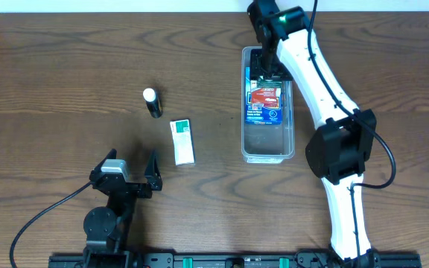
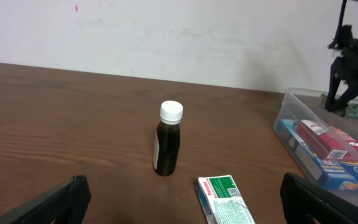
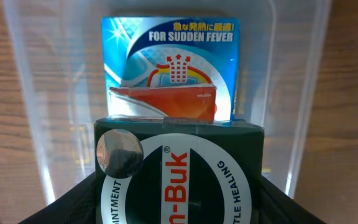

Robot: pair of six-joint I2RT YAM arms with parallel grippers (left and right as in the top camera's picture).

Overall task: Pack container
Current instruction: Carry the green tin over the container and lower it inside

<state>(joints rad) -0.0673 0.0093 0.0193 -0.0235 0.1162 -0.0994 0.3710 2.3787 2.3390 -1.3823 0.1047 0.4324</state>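
Dark wood table; container right of centre, blue box inside. Your right gripper clamps green box over far end: placing step. Next, lower flat, release. Left gripper fingers apart, empty.

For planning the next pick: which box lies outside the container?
The green-and-white box, flat on the table. The blue box lies in the container; the right claw holds the dark green one above it.

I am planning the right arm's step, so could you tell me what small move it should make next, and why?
Probably open the right gripper to drop the dark green box: it is held over the far end of the container, just beyond the blue box.
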